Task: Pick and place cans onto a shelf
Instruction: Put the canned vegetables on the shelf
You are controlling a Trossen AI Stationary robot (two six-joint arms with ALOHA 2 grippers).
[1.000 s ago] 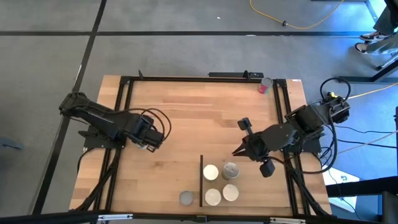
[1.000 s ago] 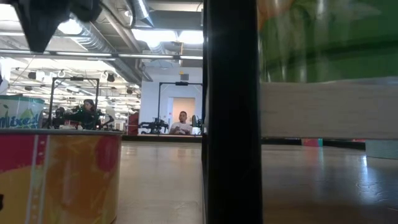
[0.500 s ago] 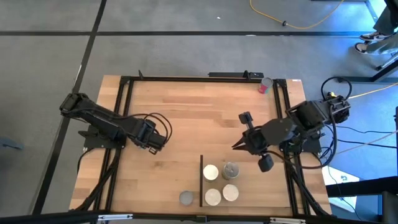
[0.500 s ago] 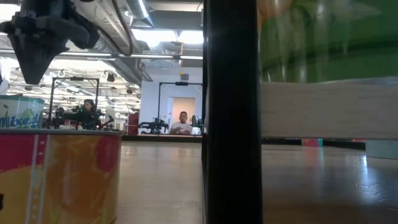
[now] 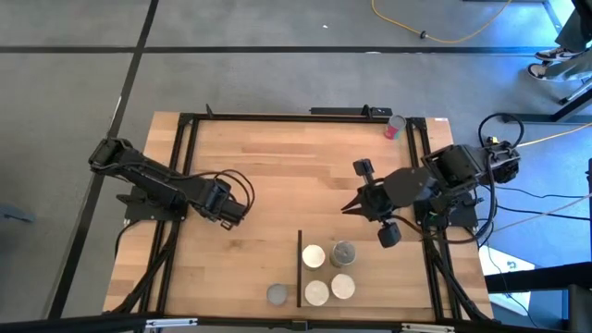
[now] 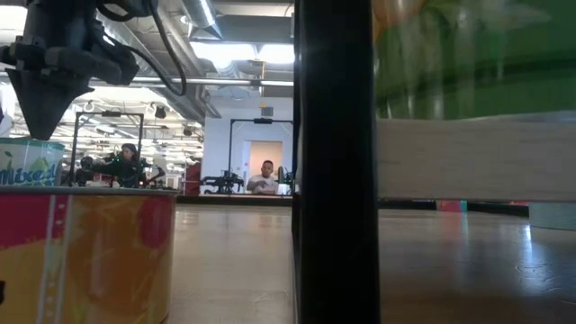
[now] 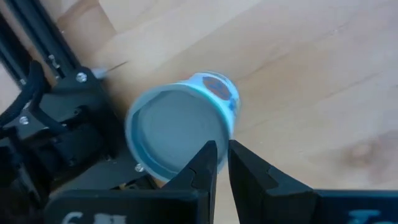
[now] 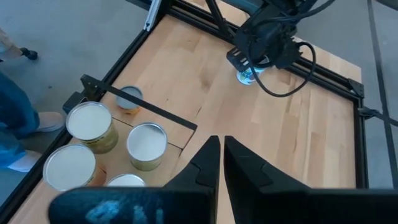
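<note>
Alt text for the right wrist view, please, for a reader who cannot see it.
The right gripper, fingers nearly together and empty, hangs above the wooden table. Four cans stand grouped on the shelf, a fifth can just beyond its black strip. Farther off, the left gripper sits over a blue-sided can.

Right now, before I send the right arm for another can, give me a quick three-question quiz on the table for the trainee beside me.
1. How many cans stand on the shelf, on the right arm's side of the black strip?
2. True or false: the right gripper has a can between its fingers.
3. Where is the red-sided can?
A. Alone by a corner of the black frame, apart from the other cans
B. On the shelf with the others
C. Under the left gripper

Key: 1. Four. 2. False: its fingers are together with nothing between them. 3. A.
</note>
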